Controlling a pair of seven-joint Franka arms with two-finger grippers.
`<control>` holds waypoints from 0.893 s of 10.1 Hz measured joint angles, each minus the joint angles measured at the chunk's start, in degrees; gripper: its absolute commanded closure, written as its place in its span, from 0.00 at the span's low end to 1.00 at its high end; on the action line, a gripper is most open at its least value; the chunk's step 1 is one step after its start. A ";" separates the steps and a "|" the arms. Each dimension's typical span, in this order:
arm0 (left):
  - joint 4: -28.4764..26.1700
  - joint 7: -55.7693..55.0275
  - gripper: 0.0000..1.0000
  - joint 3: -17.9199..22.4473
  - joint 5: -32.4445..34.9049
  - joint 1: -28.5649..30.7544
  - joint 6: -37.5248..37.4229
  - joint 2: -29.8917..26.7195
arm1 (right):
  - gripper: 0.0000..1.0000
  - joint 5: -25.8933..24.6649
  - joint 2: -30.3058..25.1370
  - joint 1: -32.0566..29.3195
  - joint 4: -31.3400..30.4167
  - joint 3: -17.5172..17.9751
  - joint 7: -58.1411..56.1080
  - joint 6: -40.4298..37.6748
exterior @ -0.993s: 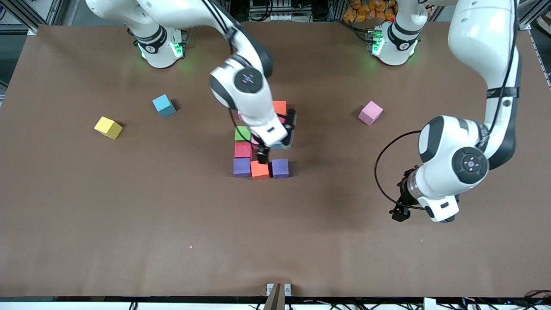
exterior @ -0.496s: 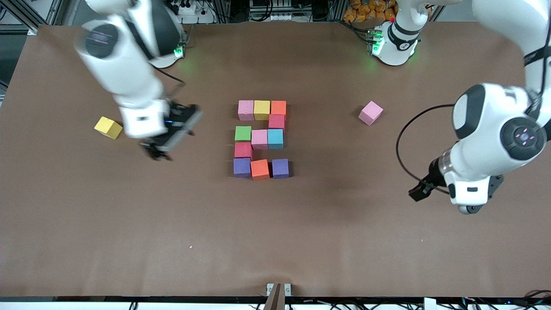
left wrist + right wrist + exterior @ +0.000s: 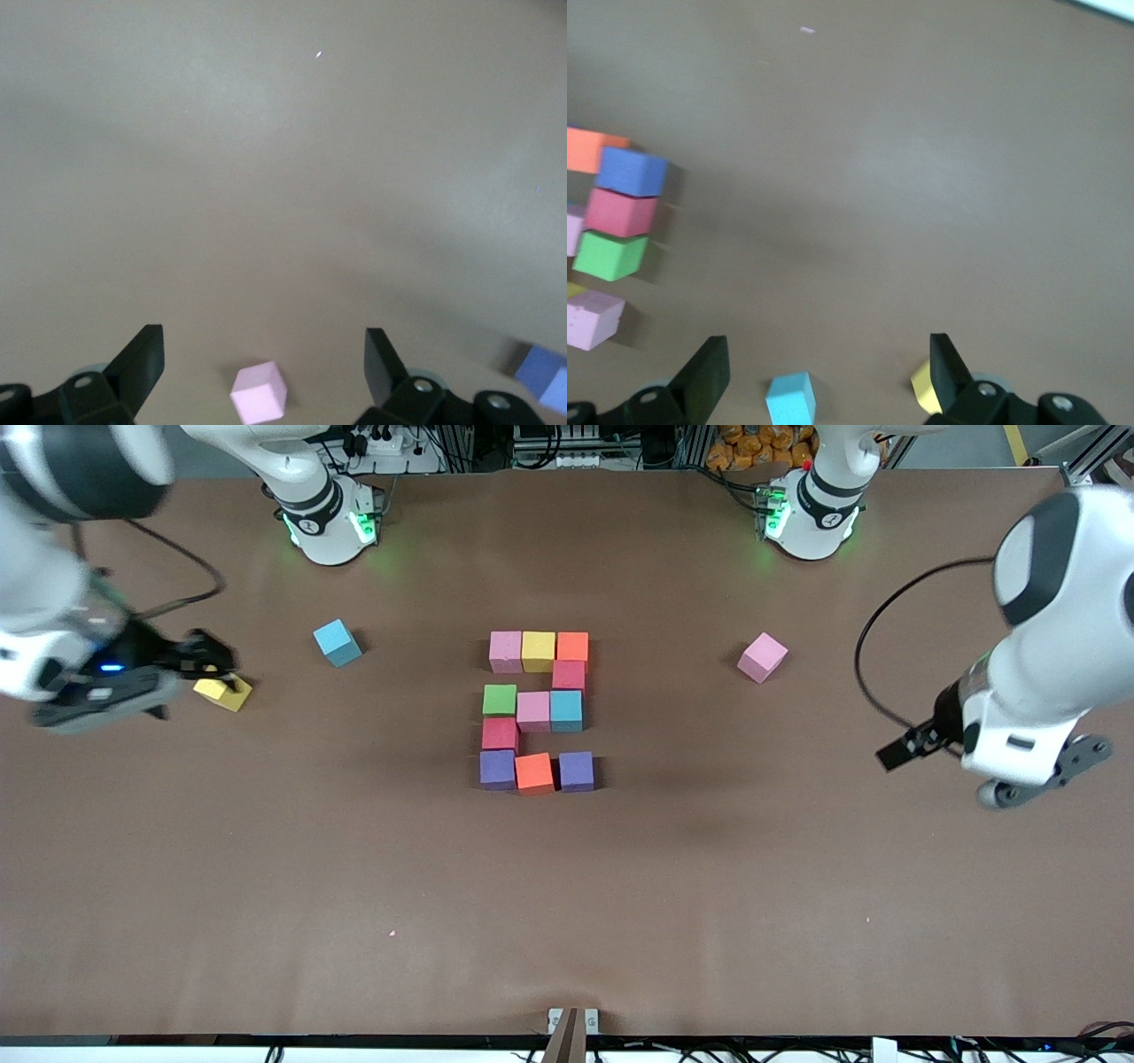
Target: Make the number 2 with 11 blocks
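Observation:
The number 2 lies mid-table as multicoloured blocks set edge to edge, from a pink block at its top row to a purple block at its bottom row. One edge of it shows in the right wrist view, with a green block. My right gripper hangs open and empty over a loose yellow block. My left gripper hangs open and empty toward the left arm's end of the table. In the left wrist view, a loose pink block lies on the table under my open left gripper.
A loose blue block lies between the yellow block and the number. The loose pink block lies between the number and the left arm's end. The brown table is bare nearer the front camera.
The right arm has swung from over the number to the right arm's end of the table, above the yellow block. The left arm has drawn back toward its own end. Both grippers stayed open.

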 measured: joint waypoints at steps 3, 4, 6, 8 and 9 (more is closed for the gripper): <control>-5.00 9.03 0.00 -0.09 0.00 0.33 -0.47 -7.06 | 0.00 -4.75 -0.42 -0.96 6.30 0.49 9.06 -10.55; -5.28 12.36 0.00 -0.12 0.00 0.64 -1.24 -8.49 | 0.00 -4.52 -0.46 -0.66 7.35 0.65 9.31 -11.62; -5.30 18.43 0.00 -0.18 -0.47 0.84 -2.28 -11.24 | 0.00 -4.30 -0.35 -0.78 7.47 0.72 8.78 -11.18; -4.95 23.44 0.00 -0.11 -1.30 2.03 -2.38 -13.99 | 0.00 -4.30 -0.09 -2.01 7.40 0.17 8.13 -10.30; -4.64 24.51 0.00 -0.11 -2.11 2.65 -2.44 -14.73 | 0.00 -4.29 0.05 -3.18 7.36 0.00 7.79 -10.25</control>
